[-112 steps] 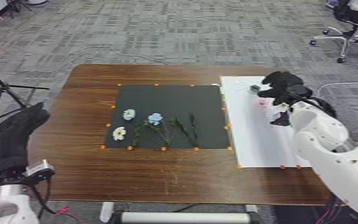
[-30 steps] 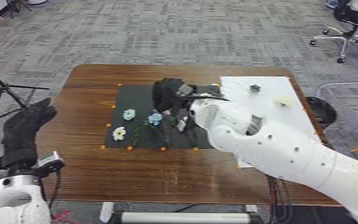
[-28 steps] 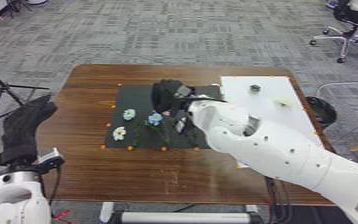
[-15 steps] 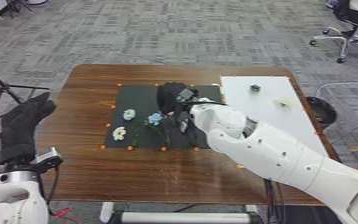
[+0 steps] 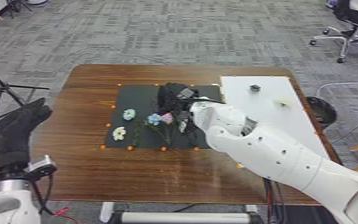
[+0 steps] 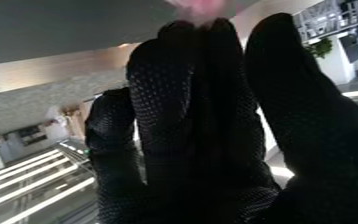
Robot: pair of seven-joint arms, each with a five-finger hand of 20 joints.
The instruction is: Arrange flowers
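My right hand (image 5: pixel 168 97) is over the dark mat (image 5: pixel 138 95), with its fingers close together. The pink flower (image 5: pixel 167 118) is right at the fingertips and looks pinched there, though I can't see the thumb's grip well. It is also right next to the blue flower (image 5: pixel 154 119). I can't tell if the two heads touch.

That is my big worry. If I let go with a wide sweep, my fingers could bump the blue flower and push it out of line. The pink one is light and soft, so it could stick to the glove and come up with me. If I squeeze too hard, I might squash it. My fingers could also snag the green stems (image 5: pixel 162 134) and drag them. I would open just a little, then lift straight up.

Farther out, the pale blue flower (image 5: pixel 128 114) and the white flower (image 5: pixel 119 133) lie on the mat, safe unless I swing wide. My big right arm (image 5: pixel 278 152) reaches over the white board (image 5: pixel 291 135), so a low elbow could knock it. My left hand (image 5: pixel 17 131) is held loose above the left side of the counter (image 5: pixel 193 170), out of the way.
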